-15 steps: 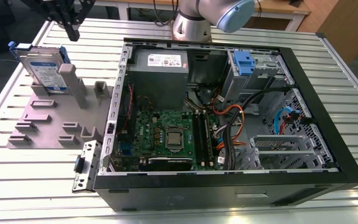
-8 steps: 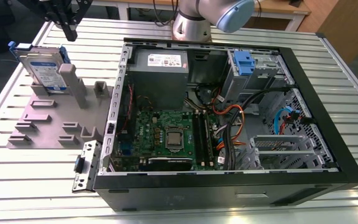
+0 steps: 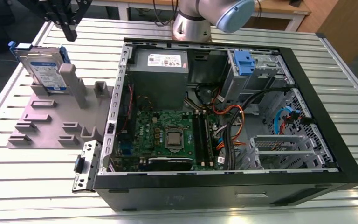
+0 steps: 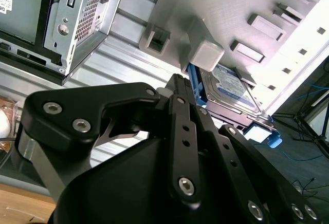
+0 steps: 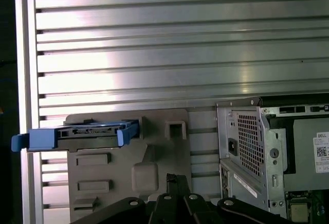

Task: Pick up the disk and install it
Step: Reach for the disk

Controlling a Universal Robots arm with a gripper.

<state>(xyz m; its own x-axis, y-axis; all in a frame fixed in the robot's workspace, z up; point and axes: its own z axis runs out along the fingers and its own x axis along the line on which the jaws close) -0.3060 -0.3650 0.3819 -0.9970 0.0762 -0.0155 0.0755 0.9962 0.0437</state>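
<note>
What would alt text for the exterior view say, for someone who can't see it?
A black pincer hangs close above the disk, which stands upright in a grey holder on the exterior view's left. An open computer case lies beside it on a slatted metal table.

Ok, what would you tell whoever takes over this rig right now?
Pincer: shut, empty, hanging near the disk but apart from it.
Disk: upright in the grey stand at the exterior view's left, outside the open computer case.
Done: nothing that shows.
Left: both pick-up and install.
</note>
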